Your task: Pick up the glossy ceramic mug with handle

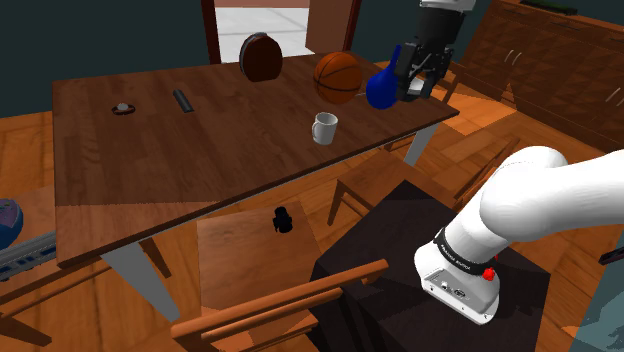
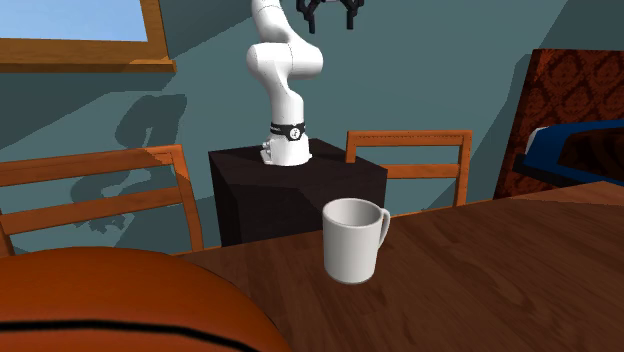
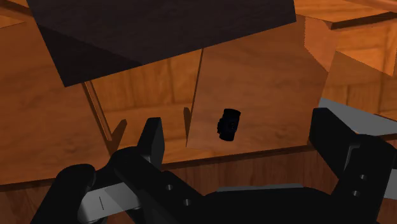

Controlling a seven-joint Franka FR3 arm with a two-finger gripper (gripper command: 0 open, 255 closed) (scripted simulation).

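The all-black two-finger gripper (image 1: 418, 90) (image 2: 328, 14) (image 3: 240, 132) is released, fingers spread, grasping nothing. The glossy white handled mug (image 1: 324, 128) (image 2: 352, 241) stands upright on the brown wooden table (image 1: 200, 150) (image 2: 500, 280), well apart from it.

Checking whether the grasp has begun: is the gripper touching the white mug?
Apart. The shoulder view shows the gripper raised in the air, with a blue vase between it and the mug.

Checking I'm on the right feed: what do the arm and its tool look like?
The arm is glossy white with rounded, tubular links, a dark band with small white lettering at one joint and a red button beside it. The tool is all black, with two blocky fingers.
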